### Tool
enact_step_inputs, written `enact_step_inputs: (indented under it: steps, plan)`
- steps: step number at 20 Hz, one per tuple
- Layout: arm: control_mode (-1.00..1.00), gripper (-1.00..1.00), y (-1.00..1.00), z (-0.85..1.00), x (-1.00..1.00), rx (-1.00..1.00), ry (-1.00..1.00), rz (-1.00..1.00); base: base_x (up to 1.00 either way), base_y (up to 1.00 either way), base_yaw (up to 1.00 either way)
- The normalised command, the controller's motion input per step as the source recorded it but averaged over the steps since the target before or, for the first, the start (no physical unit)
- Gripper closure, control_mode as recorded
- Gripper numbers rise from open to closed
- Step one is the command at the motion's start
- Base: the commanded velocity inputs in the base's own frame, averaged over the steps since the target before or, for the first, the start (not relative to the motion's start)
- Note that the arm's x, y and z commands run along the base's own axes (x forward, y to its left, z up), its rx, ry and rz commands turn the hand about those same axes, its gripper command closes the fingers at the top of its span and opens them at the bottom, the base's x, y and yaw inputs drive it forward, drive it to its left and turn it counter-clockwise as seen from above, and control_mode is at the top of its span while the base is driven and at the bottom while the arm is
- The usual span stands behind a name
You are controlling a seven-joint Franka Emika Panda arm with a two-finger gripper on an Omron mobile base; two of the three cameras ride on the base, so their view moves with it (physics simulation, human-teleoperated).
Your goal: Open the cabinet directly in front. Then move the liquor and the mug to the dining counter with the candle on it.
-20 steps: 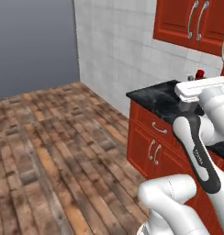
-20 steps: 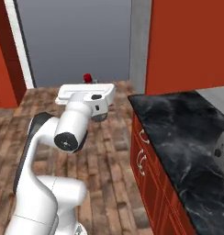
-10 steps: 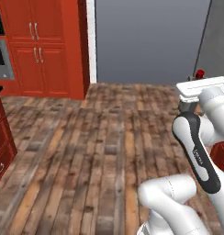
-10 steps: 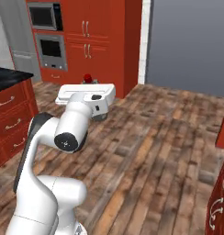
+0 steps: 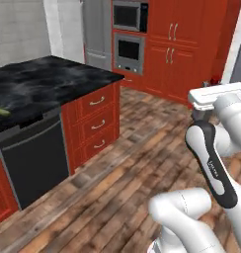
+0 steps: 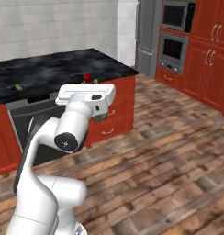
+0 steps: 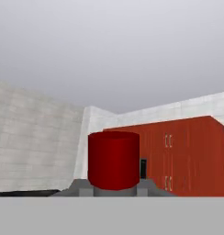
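Note:
My gripper (image 6: 88, 84) is held up in front of the arm's hand and is shut on the liquor. The bottle's red cap (image 6: 87, 77) pokes up just above the white hand in the right base view. In the hand view the red cap (image 7: 114, 159) stands very close and upright at the centre, with the bottle's grey shoulders just below it. The fingertips show on either side of the bottle. The cabinet, the mug, the dining counter and the candle are out of view.
A black marble counter (image 5: 48, 81) on red drawers (image 5: 97, 124) and a dark dishwasher front (image 5: 31, 160) stands to the left, with a small green thing (image 5: 1, 111) on it. Built-in ovens (image 5: 128, 49) and tall red cupboards (image 5: 184, 47) line the far wall. Wood floor (image 5: 117, 183) lies between.
The whole picture has swept sideways as the base turned: grey wall and bare floor gave way to the black counter and ovens. The arm keeps its pose, still holding the liquor.

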Motion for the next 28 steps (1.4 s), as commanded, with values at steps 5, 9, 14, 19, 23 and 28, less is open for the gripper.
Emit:
enact_step_inputs:
  steps: [5,9,14,19,23,28]
  plan:
    - [1.00,1.00,0.00,0.00,0.00,0.00,0.00,0.00,0.00,0.00,0.94]
    - [1.00,1.00,0.00,0.00,0.00,0.00,0.00,0.00,-0.01,0.02,0.87]
    - [1.00,1.00,0.00,0.00,0.00,0.00,0.00,0.00,-0.06,0.00,0.51]
    - [1.00,1.00,0.00,0.00,0.00,0.00,0.00,0.00,-0.02,0.05,0.11]
    - [1.00,1.00,0.00,0.00,0.00,0.00,0.00,0.00,0.00,0.00,0.02]
    - [1.00,1.00,0.00,0.00,0.00,0.00,0.00,0.00,0.00,0.00,0.07]
